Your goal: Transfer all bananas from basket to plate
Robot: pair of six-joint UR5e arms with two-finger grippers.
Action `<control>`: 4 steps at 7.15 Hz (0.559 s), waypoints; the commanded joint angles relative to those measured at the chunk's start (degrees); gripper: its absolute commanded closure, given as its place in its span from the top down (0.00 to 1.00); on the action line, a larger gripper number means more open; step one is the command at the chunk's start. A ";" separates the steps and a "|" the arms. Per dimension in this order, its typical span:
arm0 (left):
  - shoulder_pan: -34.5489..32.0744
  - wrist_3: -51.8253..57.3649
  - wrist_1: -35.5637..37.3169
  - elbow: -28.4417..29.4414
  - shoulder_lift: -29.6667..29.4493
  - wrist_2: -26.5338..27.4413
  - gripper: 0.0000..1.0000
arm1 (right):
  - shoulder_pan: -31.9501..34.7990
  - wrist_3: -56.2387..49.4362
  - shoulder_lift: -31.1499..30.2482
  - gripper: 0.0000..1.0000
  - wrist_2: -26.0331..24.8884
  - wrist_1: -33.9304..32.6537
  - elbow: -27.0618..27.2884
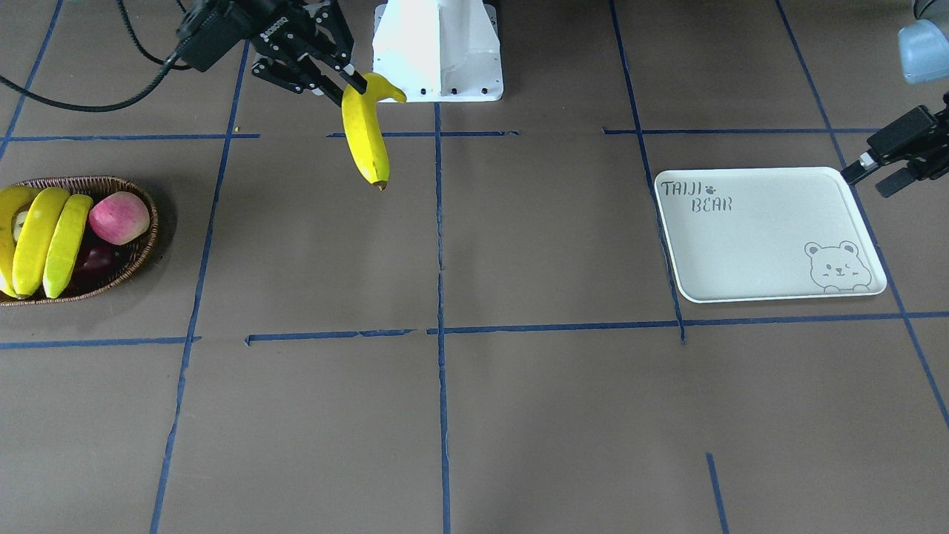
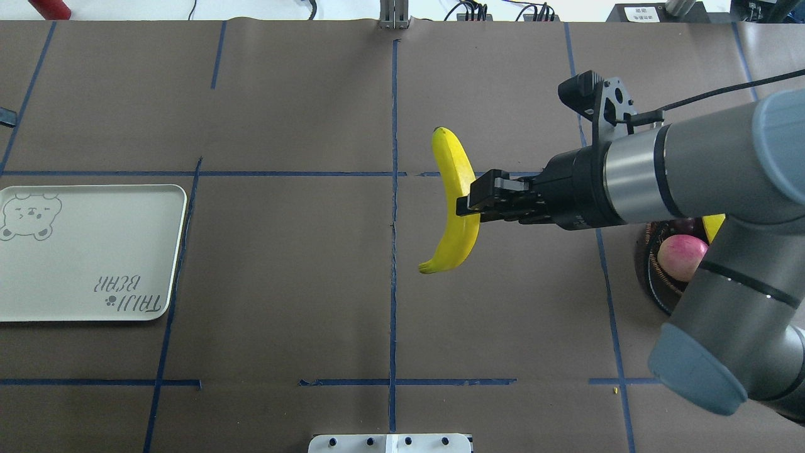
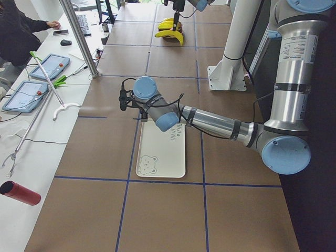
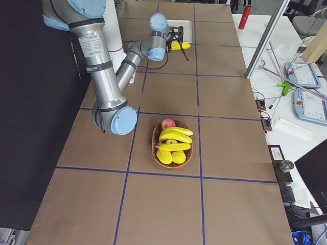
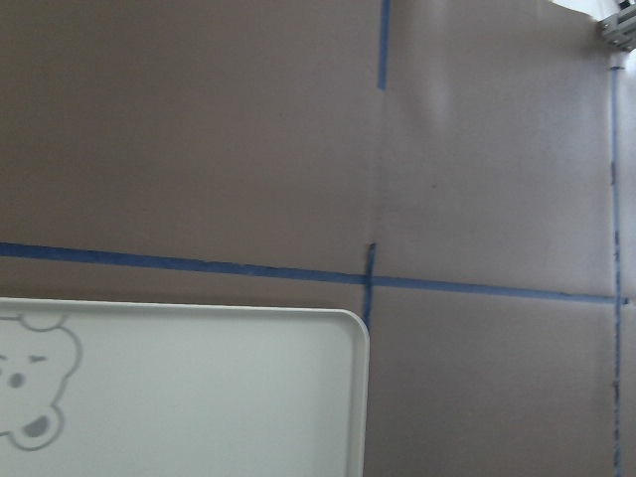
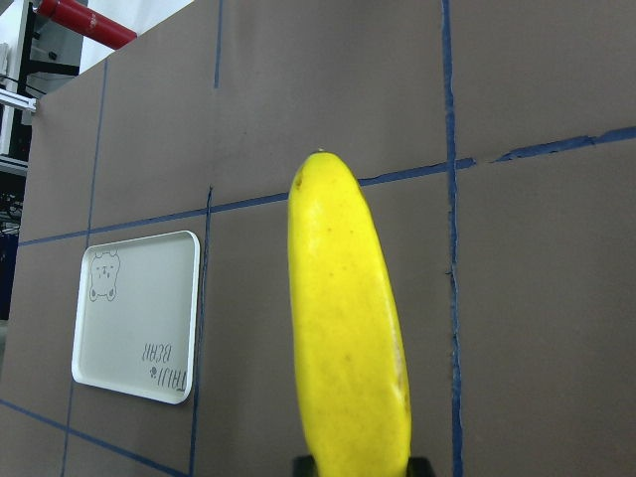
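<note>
Filling the centre of my right wrist view, a long curved yellow banana [image 6: 348, 338] is hanging over the brown tabletop [image 6: 537, 328]. Its lower end is disappearing between dark fingertips at the bottom edge. A flat white rectangular plate with a bear drawing [image 6: 139, 313] is lying at lower left.

Switching to the overhead view, I am seeing the right gripper [image 2: 468, 204] clamping that banana partway along its length. It is holding it in the air near the frame's centre, well apart from the plate at far left.

Looking through the front-facing view, I am finding the shallow brown wicker basket [image 1: 152, 222] at the left edge, holding three more yellow bananas [image 1: 37, 241] beside a pink-red apple [image 1: 118, 217]. At the right edge, the left gripper [image 1: 869, 180] is hovering by the plate's upper right corner, fingers parted, gripping nothing.
</note>
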 commanded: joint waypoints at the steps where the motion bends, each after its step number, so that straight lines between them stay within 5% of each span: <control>1: 8.63 -24.13 -7.85 0.07 -8.49 8.18 0.98 | -5.39 0.11 0.74 0.01 -5.79 0.09 0.52; 3: 14.43 -43.32 -13.72 -0.18 -14.92 9.08 0.98 | -7.77 0.11 3.28 0.01 -6.75 0.09 0.26; 4: 18.38 -53.58 -14.19 -2.89 -18.26 14.57 0.98 | -8.99 0.11 4.68 0.01 -8.06 0.09 -0.09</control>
